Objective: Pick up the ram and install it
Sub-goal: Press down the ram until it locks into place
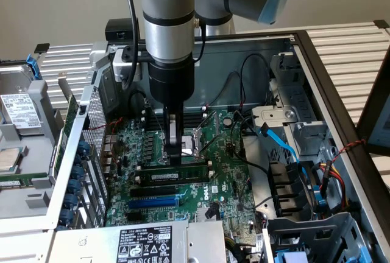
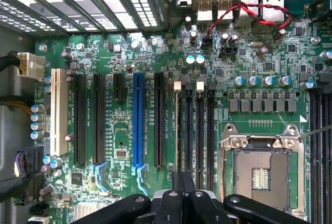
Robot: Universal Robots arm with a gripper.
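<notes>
The ram [image 1: 190,170], a green stick with black chips, stands upright on edge along a black memory slot on the motherboard [image 1: 231,178], just in front of the CPU socket [image 1: 196,138]. My gripper [image 1: 175,156] comes straight down onto it and is shut on its top edge near the middle. In the wrist view the ram [image 2: 178,130] shows edge-on as a thin line in the slot row, running up from my gripper [image 2: 182,182]. Neighbouring memory slots [image 2: 201,130] stand beside it. I cannot tell how deep it sits in the slot.
A blue expansion slot [image 2: 138,120] and black slots lie beside the memory row. The CPU socket [image 2: 259,169] is close by. Black cables and a blue cable [image 1: 280,144] cross the case at the exterior view's right. A power supply [image 1: 146,241] sits at the front.
</notes>
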